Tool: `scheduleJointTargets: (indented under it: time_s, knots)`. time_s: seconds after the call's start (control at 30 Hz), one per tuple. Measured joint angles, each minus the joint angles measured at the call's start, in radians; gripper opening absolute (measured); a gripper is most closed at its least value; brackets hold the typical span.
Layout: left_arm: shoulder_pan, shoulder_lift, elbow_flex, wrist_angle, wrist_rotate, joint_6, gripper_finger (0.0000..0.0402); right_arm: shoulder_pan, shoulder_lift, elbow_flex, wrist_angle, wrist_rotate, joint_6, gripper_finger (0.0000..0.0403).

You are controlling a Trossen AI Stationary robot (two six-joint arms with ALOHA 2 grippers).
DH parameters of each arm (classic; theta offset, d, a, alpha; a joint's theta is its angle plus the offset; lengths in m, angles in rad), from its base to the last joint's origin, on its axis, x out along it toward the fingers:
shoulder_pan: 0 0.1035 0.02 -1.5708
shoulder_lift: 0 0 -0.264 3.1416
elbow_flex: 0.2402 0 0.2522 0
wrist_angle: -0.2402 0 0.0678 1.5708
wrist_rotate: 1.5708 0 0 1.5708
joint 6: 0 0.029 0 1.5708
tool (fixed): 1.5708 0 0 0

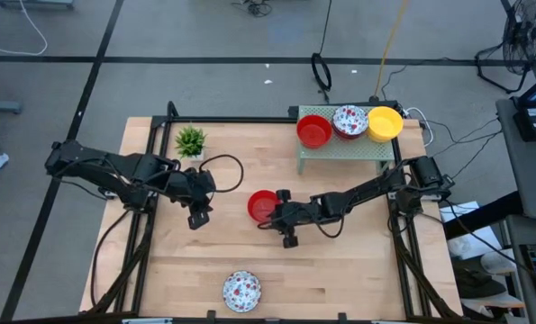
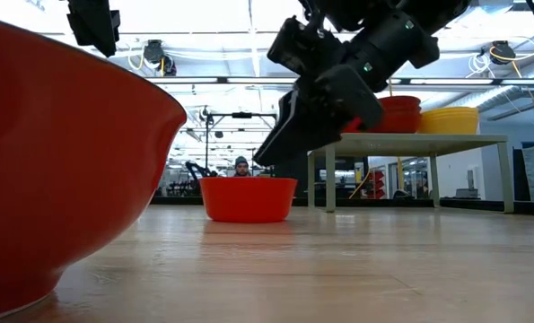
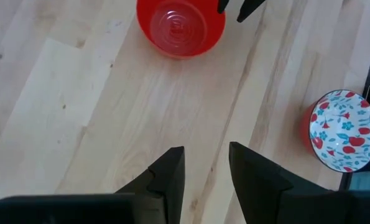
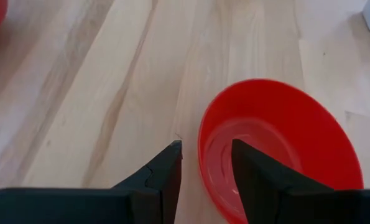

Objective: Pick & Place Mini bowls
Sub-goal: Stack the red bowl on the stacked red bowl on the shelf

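The left gripper hangs over bare table left of centre, fingers slightly spread, holding nothing. The plant stands at its 12 o'clock. A speckled bowl sits at the near edge, at 6 o'clock from the centre. A red bowl sits mid-table; the right gripper is just at its 3 o'clock, fingers slightly parted at the rim, not gripping. On the green shelf at 1 o'clock sit a red bowl, a speckled bowl and a yellow bowl.
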Motion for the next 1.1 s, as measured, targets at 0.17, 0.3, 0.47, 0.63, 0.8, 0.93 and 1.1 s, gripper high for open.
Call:
scheduleJointTargets:
  time_s: [0.17,0.3,0.47,0.63,0.8,0.93,1.1]
  knots:
    - [0.000,0.000,0.000,0.000,0.000,-0.002,0.0127,-0.004,0.000,0.000,-0.027,0.006,-0.029,0.0130]
    - [0.001,0.000,0.000,0.000,0.000,-0.003,0.0127,-0.010,0.000,0.000,-0.030,0.006,-0.031,0.0130]
    - [0.001,0.000,0.000,0.000,0.000,-0.002,0.0127,-0.015,0.000,0.000,-0.058,0.002,-0.021,0.0130]
    - [0.001,0.000,0.000,0.000,0.000,0.005,0.0127,-0.015,0.000,0.000,-0.100,-0.001,-0.002,0.0130]
    - [0.001,0.000,0.000,0.000,0.000,0.005,0.0127,-0.016,0.000,-0.001,-0.132,0.003,0.006,0.0130]
    - [0.001,0.000,0.000,0.000,0.000,0.005,0.0127,-0.028,0.000,-0.001,-0.130,0.004,0.010,0.0130]
    - [0.001,0.000,0.000,0.000,0.000,0.005,0.0127,-0.047,0.017,-0.001,-0.122,-0.001,0.079,0.0130]
